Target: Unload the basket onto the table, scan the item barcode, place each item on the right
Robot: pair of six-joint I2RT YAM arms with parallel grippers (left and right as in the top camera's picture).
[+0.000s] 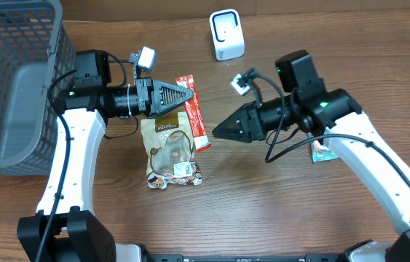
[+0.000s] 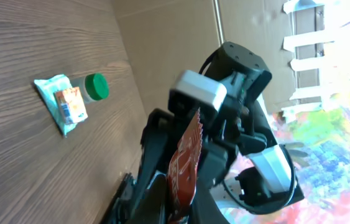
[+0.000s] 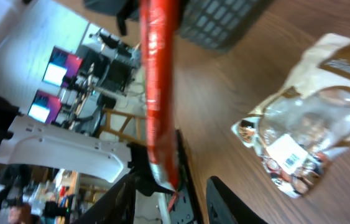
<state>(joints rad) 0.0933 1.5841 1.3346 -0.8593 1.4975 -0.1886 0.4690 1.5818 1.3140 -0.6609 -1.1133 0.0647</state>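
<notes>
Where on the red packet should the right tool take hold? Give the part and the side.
Best the free end of the red packet, the one nearest the right tool; the left tool is shut on the far part. Come from the right arm's side and close across the flat faces: the packet is thin.

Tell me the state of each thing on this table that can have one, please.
Left gripper, shut on the red packet.
Right gripper, open near the packet's end.
Red packet, held above the table.
Snack bag, lying flat on the table.
Scanner, standing upright.
Basket, upright, open side up.
</notes>
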